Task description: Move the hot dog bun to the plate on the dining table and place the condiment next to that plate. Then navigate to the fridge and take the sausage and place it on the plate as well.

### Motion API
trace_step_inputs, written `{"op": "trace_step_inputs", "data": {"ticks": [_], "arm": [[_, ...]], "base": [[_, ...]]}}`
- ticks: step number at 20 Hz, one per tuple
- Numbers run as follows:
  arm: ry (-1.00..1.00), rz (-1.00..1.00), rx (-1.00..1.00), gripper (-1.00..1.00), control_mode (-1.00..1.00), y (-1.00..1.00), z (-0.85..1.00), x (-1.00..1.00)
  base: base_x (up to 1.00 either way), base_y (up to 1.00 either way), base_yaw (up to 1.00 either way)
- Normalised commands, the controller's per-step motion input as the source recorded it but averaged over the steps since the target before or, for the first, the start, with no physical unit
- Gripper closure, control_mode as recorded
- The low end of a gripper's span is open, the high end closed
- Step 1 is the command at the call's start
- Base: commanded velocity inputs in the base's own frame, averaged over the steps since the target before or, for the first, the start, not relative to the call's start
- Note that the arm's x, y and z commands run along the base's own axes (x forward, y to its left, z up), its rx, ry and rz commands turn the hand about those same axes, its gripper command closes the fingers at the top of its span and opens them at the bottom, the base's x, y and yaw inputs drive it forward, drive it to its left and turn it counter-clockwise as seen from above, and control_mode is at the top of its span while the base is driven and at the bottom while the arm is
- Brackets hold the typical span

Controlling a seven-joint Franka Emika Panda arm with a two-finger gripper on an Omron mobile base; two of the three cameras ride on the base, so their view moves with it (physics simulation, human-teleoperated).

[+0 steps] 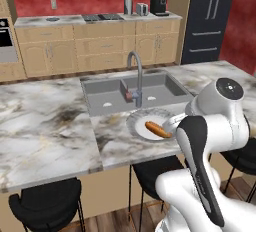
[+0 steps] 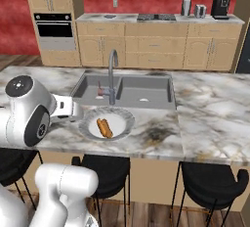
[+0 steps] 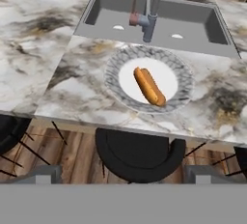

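The orange-brown hot dog bun lies across the white middle of the plate. The plate sits on the dining table, just in front of the sink. The dark-red tap handle stands beside the foot of the tap, behind the plate. My gripper hangs open above the table's near edge, short of the plate, with nothing between its fingers. The black fridge stands shut at the far right. The sausage is out of view.
A grey double sink and an arched steel tap lie right behind the plate. Black stools line the near side. A cabinet counter with stove, toaster and coffee machine runs along the back wall.
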Motion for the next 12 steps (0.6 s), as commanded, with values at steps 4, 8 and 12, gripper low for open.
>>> {"op": "trace_step_inputs", "data": {"ticks": [4,8,12], "arm": [[0.0,0.0,0.0,-1.0,1.0,0.0,0.0,0.0],[0.0,0.0,0.0,-1.0,1.0,0.0,0.0,0.0],[0.0,0.0,0.0,-1.0,1.0,0.0,0.0,0.0]], "base": [[-0.76,0.57,-0.01],[-0.79,0.82,-0.02],[-0.74,0.93,-0.03]]}}
